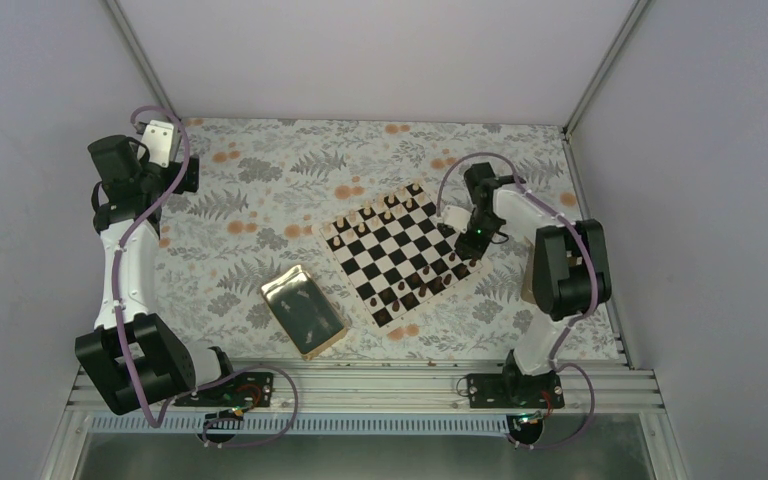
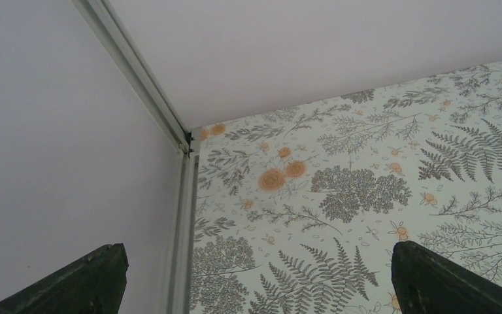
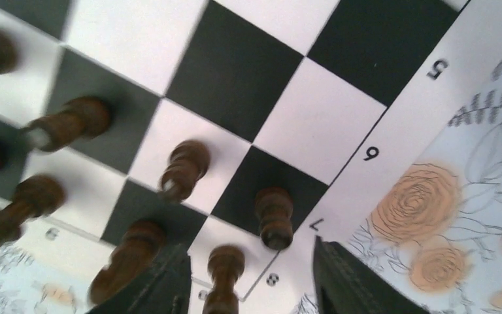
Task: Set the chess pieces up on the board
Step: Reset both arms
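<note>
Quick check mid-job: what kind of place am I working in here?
Probably an enclosed robot test cell, not a home: plain white panels in aluminium framing, a metal mounting rail at the near edge, and a floral tablecloth under the board.

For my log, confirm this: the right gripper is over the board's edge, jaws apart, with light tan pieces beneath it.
No: the right wrist view shows dark brown pieces beneath the right gripper, over the edge of the board, jaws apart.
</note>
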`<state>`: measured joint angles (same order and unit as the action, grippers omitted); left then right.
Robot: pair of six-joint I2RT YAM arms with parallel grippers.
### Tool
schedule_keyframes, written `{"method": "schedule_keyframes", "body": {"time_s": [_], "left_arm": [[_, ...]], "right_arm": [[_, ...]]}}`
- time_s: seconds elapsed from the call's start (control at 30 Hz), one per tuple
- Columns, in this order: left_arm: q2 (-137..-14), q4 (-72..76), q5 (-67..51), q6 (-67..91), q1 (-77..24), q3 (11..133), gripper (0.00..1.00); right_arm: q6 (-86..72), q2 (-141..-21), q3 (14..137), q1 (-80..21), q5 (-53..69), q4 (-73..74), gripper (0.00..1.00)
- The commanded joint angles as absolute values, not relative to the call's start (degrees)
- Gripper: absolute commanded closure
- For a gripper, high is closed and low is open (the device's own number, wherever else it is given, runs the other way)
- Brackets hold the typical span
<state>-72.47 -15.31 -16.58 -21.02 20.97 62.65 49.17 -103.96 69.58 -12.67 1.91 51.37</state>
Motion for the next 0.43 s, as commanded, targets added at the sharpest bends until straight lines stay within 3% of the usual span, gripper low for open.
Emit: {"method": "schedule_keyframes", "body": {"time_s": [0.0,0.07,0.1,0.4], "left_arm": [[-71.26,-15.58,-17.82,-21.71,20.83,63.47,0.0],[-70.92,-15.42,-17.53,-21.39,20.83,63.66,0.0],[-70.85,-15.46,-17.28,-21.17,20.83,63.87,0.0],[-70.26,-13.96,-13.67,-19.32,20.0,63.57,0.0]], "right_arm": [[49.97,-97.84,73.92,-12.1,6.8,59.26,0.35],[50.03,-95.94,75.69,-11.89,7.69,61.37,0.05],[49.93,-94.3,76.43,-11.79,8.14,62.22,0.01],[49.13,-93.78,80.67,-11.35,7.15,63.51,0.0]]}}
